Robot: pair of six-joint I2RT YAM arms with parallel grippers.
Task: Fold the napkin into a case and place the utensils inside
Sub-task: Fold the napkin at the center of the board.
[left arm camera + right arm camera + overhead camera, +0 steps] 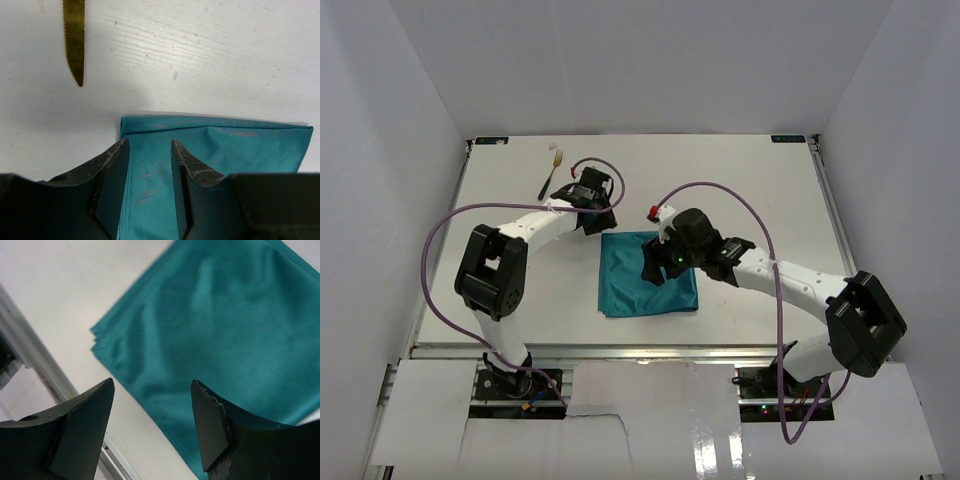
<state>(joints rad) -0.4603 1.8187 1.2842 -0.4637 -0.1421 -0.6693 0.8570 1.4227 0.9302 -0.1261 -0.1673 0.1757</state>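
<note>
Napkin [625, 285] lies folded beneath left pincer [150, 143] and right pincer [152, 384], both parted, gripping nothing

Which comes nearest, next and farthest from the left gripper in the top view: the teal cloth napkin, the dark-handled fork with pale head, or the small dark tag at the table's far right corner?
1. Teal cloth napkin: its far left corner lies under the left gripper.
2. Dark-handled fork: beyond it, toward the far left.
3. Small dark tag: far right corner, farthest.
</note>
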